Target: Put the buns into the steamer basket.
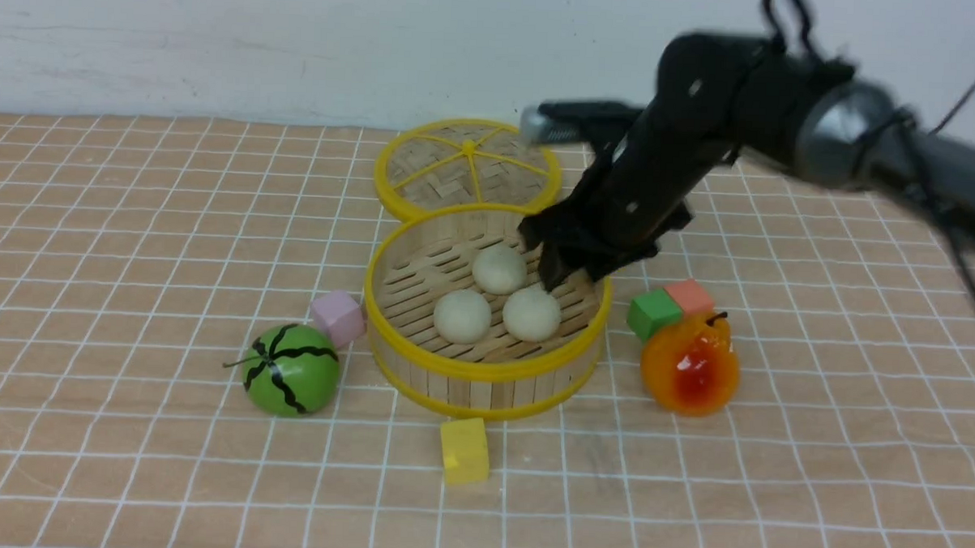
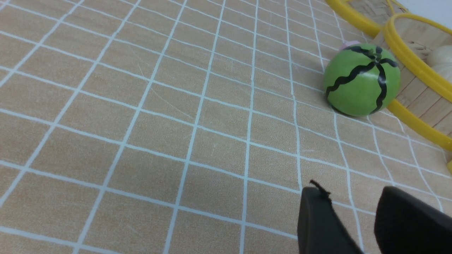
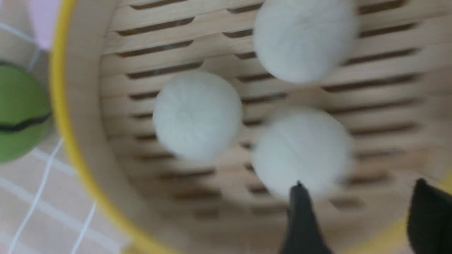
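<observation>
**Three buns lying in the basket, both my hands spread**

I am holding my left hand low over the tan, white-gridded worktop, its two dark fingers spread and pinching nothing. Beyond it, the green toy watermelon with black wavy stripes is sitting near a pale pink cube, which is lying just beside the round bamboo-slat steamer basket with yellow rims.

The three small off-white dough buns are resting close together on its slatted floor. A flat woven lid with yellow spokes is lying behind the basket, and a yellow block just in front.

I am drawing my right hand away from the basket's right side. Its fingers are spread wide and empty, and their tips are hanging just beside the nearest bun.

Further right, a green cube and a salmon cube are touching, with a glossy orange-red fruit in front of them.
</observation>
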Controlling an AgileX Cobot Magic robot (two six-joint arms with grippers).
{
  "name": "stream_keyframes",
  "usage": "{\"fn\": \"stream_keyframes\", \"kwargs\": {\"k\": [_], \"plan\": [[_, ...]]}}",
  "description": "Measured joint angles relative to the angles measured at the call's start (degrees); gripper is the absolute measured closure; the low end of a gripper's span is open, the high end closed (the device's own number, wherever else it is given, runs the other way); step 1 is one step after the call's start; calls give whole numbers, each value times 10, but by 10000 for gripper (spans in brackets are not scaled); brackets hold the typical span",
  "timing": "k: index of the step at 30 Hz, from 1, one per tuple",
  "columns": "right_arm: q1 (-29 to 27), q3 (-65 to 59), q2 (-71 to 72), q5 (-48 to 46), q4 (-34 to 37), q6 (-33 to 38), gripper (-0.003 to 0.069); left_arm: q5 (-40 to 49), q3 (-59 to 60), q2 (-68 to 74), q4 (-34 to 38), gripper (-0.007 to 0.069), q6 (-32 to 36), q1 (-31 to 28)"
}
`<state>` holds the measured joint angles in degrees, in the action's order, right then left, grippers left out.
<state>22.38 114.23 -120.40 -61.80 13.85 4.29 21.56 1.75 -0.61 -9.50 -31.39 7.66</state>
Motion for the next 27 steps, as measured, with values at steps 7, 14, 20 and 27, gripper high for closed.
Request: {"fn": "stream_keyframes", "kwargs": {"k": [7,14,20,27], "plan": [[-42,3,135,-87,-5,0,225,0,0,0,0,386,0,0],[-94,-52,325,-98,-12,0,447,0,0,0,0,386,0,0],[-97,-211,477,-101,-34,0,646,0,0,0,0,386,0,0],[-97,-471,656,-25,-54,-10,679,0,0,0,0,386,0,0]]}}
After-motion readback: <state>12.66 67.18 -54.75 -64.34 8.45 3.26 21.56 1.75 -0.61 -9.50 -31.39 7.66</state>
